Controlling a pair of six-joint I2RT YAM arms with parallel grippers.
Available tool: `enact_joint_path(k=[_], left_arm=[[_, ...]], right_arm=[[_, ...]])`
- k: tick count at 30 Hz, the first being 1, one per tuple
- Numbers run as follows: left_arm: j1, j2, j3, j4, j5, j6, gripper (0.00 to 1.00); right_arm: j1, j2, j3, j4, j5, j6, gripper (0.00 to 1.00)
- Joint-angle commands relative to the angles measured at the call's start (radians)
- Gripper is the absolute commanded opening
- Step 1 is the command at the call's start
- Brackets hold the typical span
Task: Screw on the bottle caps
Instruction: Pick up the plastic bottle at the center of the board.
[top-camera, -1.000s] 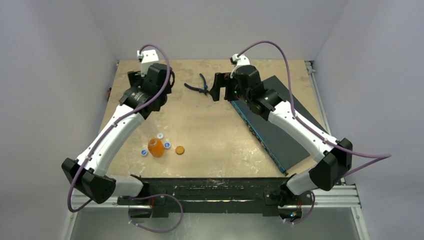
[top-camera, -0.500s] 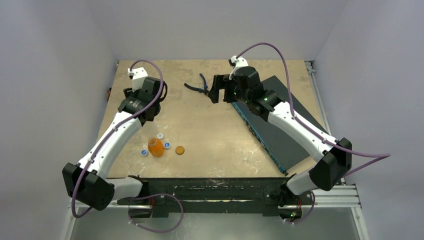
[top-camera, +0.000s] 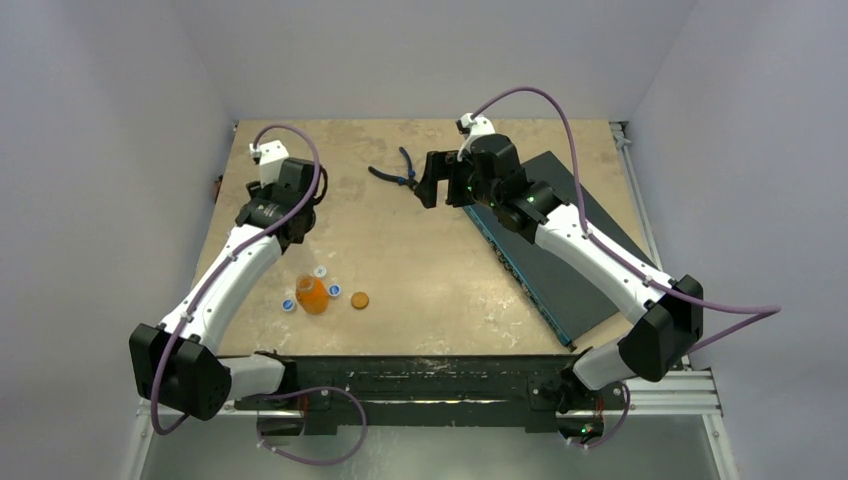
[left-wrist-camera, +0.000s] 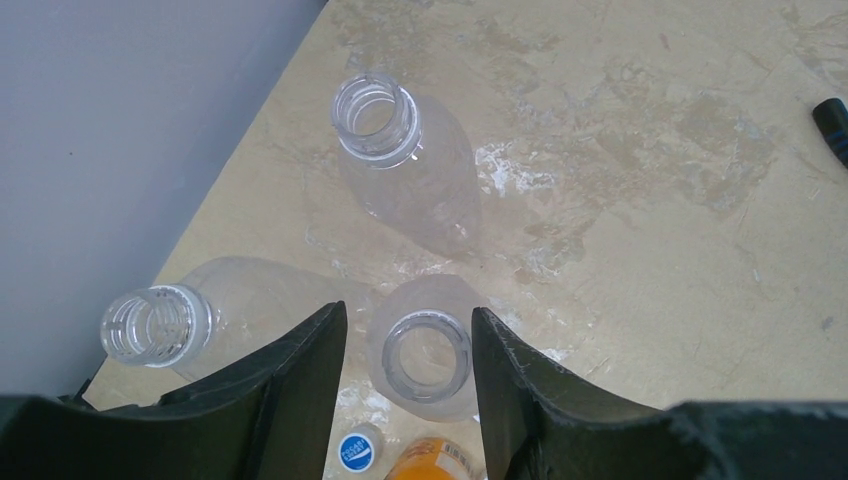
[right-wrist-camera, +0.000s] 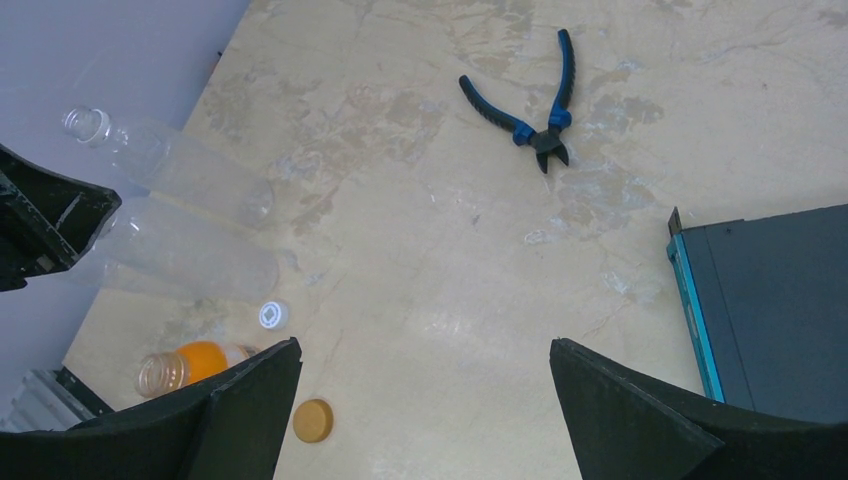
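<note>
Three clear bottles stand uncapped by the table's left edge: one far (left-wrist-camera: 372, 110), one left (left-wrist-camera: 150, 325), one (left-wrist-camera: 428, 362) between my left gripper's (left-wrist-camera: 408, 310) fingers. Those jaws stand close on either side of its neck, with a gap still showing on the left side, so the gripper is open. The squat orange bottle (top-camera: 312, 295) stands nearer, with blue-and-white caps (top-camera: 335, 291) (top-camera: 288, 306) (top-camera: 320, 271) round it and an orange-brown cap (top-camera: 359, 299) to its right. My right gripper (right-wrist-camera: 425, 350) hangs wide open and empty over mid-table.
Blue-handled pliers (top-camera: 395, 172) lie at the back centre, just left of the right gripper. A dark flat case with a teal edge (top-camera: 560, 240) covers the right side of the table. A wall runs along the left table edge beside the clear bottles.
The left arm has drawn back and leftward over the clear bottles, and its jaws have narrowed a lot. The right arm has barely moved and stays wide open.
</note>
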Motion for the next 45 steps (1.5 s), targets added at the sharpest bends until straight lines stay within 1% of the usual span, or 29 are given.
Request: enact_joint_path(k=[1,5,8,11,13,14,15,18,23,25,29,31,36,38,40,45], left_arm=[[0.024,-0.024,-0.023,0.037,0.016,-0.034,0.47],[0.032,-0.043,-0.049,0.057,0.022,-0.034,0.45],[0.036,-0.038,-0.056,0.071,0.033,-0.033,0.39],[0.036,-0.037,-0.055,0.088,0.047,-0.02,0.21],[0.037,-0.039,-0.042,0.105,0.058,0.006,0.06],[0.037,-0.039,-0.028,0.11,0.067,0.02,0.01],[0.037,-0.037,-0.014,0.119,0.078,0.036,0.0],[0.035,-0.025,0.042,0.154,0.14,0.086,0.0],[0.035,0.055,0.19,0.174,0.329,0.152,0.0],[0.035,0.095,0.261,0.165,0.431,0.176,0.0],[0.035,0.198,0.42,0.071,0.691,0.217,0.0],[0.035,0.227,0.473,0.04,0.81,0.225,0.0],[0.035,0.242,0.551,0.009,1.021,0.221,0.0],[0.034,0.242,0.56,0.006,1.086,0.214,0.0],[0.034,0.235,0.555,0.005,1.133,0.21,0.0],[0.034,0.217,0.561,-0.009,1.181,0.207,0.0]], right_arm=[[-0.001,-0.004,-0.001,0.031,-0.008,-0.006,0.99],[-0.001,-0.005,-0.009,0.035,-0.01,-0.008,0.99],[-0.001,-0.002,-0.01,0.037,-0.011,-0.009,0.99],[-0.001,0.0,-0.011,0.037,-0.011,-0.011,0.99],[-0.001,-0.001,-0.015,0.044,-0.017,-0.02,0.99],[-0.001,-0.002,-0.018,0.052,-0.019,-0.024,0.99],[-0.001,-0.002,-0.022,0.059,-0.022,-0.029,0.99],[0.0,0.001,-0.024,0.079,-0.027,-0.045,0.99],[0.006,-0.007,-0.031,0.146,-0.049,-0.082,0.99],[0.014,-0.014,-0.04,0.182,-0.073,-0.101,0.99],[0.037,-0.018,-0.068,0.261,-0.183,-0.144,0.99],[0.05,-0.019,-0.085,0.293,-0.234,-0.175,0.99],[0.073,-0.03,-0.151,0.339,-0.29,-0.25,0.99],[0.078,-0.035,-0.183,0.38,-0.303,-0.277,0.99],[0.085,-0.032,-0.2,0.385,-0.297,-0.303,0.99],[0.088,-0.017,-0.234,0.403,-0.262,-0.323,0.99]])
